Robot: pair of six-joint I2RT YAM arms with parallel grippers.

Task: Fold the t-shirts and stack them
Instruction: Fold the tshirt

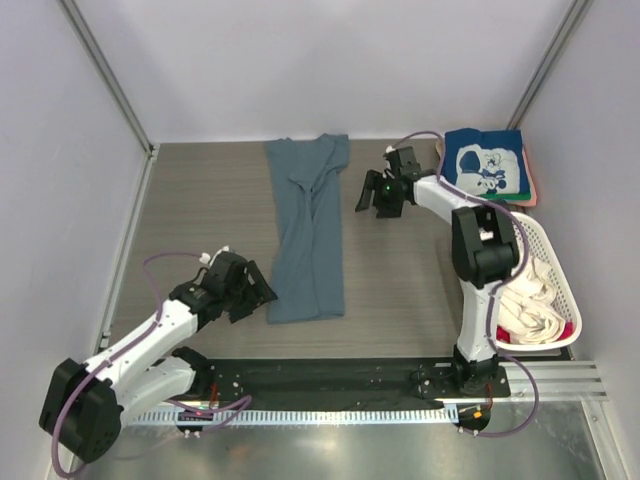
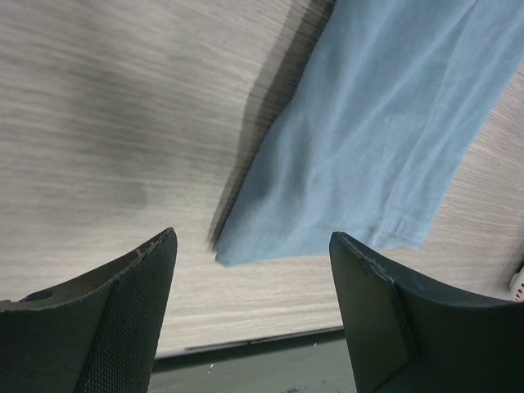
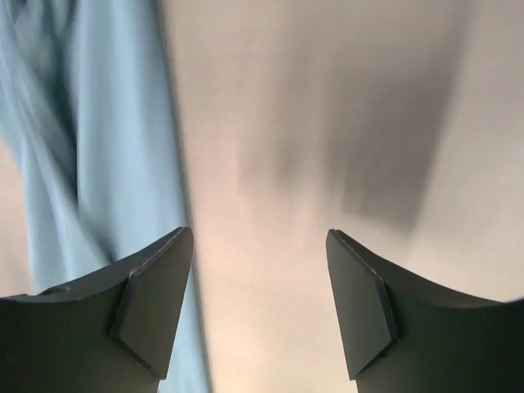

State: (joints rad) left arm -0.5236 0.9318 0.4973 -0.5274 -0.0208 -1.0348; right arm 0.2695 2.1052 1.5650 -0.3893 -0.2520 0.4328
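the left gripper (image 1: 258, 294) is hovering open at the near left corner of the slate-blue t-shirt (image 1: 308, 235), the right gripper (image 1: 372, 204) is gaping beside its far right side, likely setting up a fold; the shirt is lying lengthwise from the far edge of the tabletop (image 1: 200, 200) toward the near edge.

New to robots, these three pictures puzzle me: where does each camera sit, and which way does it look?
Top external: fixed above and behind, looking down on the table; left arm, right arm, basket, navy shirt, slate-blue shirt.
Left wrist: on the left arm, looking down past its open left gripper at the slate-blue shirt's corner.
Right wrist: on the right arm, looking down past its open right gripper at the table.
Shared: all show the slate-blue shirt.
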